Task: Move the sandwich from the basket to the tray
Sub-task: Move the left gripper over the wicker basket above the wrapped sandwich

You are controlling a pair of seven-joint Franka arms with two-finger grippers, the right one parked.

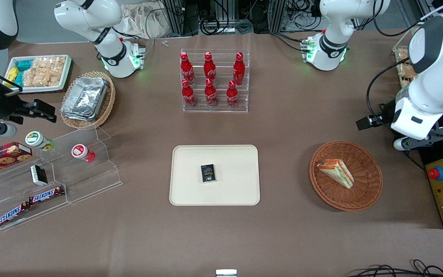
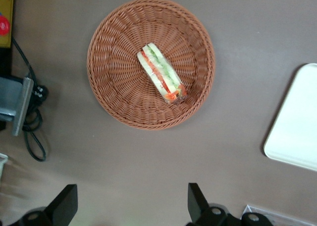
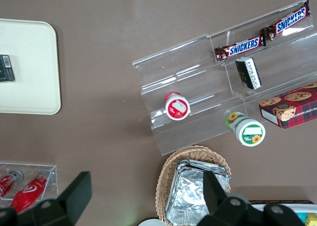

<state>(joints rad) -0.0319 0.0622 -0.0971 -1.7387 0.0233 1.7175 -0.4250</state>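
Gripper (image 2: 129, 206) hovers above the worktop beside the basket (image 2: 114, 102), jaws wide; squeezing the sandwich (image 2: 161, 73) probably deforms it.

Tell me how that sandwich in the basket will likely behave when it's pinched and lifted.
The sandwich looks like soft bread with loose layers, so it probably squashes or sheds filling. It lies flat in the basket, so it likely won't roll. The open pincer hovers clear of it.

Sandwich (image 2: 161, 74) lies inside the round woven basket (image 2: 114, 82), filling layers (red and green) facing up. Cream tray (image 2: 297, 122) sits apart from the basket on the brown table. Gripper (image 2: 130, 206) hovers clear, fingers spread wide.
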